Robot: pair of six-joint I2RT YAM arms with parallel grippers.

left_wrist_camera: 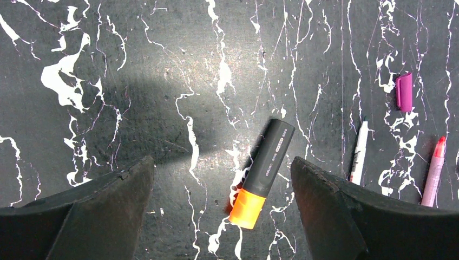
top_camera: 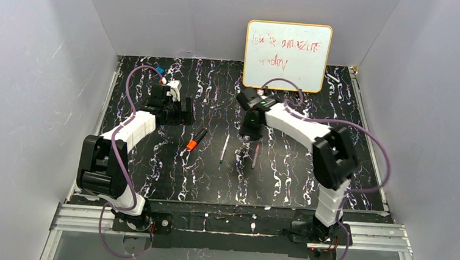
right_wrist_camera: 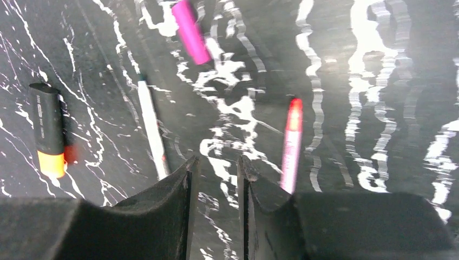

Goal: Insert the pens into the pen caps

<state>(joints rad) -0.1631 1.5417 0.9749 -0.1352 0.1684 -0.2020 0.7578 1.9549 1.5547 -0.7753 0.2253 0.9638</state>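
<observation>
The black marker with an orange end [top_camera: 195, 140] lies on the mat; in the left wrist view [left_wrist_camera: 263, 172] it lies on the mat between my fingers, touching neither. A thin white pen [top_camera: 224, 148] and a pale pink pen [top_camera: 254, 156] lie to its right. A loose magenta cap [left_wrist_camera: 404, 91] lies beyond them, also in the right wrist view [right_wrist_camera: 190, 31]. My left gripper [left_wrist_camera: 221, 162] is wide open and empty. My right gripper [right_wrist_camera: 217, 160] hovers between the white pen [right_wrist_camera: 151, 127] and pink pen [right_wrist_camera: 291, 146], jaws a narrow gap apart, empty.
A whiteboard [top_camera: 286, 55] with red writing leans against the back wall. The black marbled mat [top_camera: 151, 173] covers the table, with grey walls on three sides. The metal rail [top_camera: 233, 227] with both arm bases runs along the near edge.
</observation>
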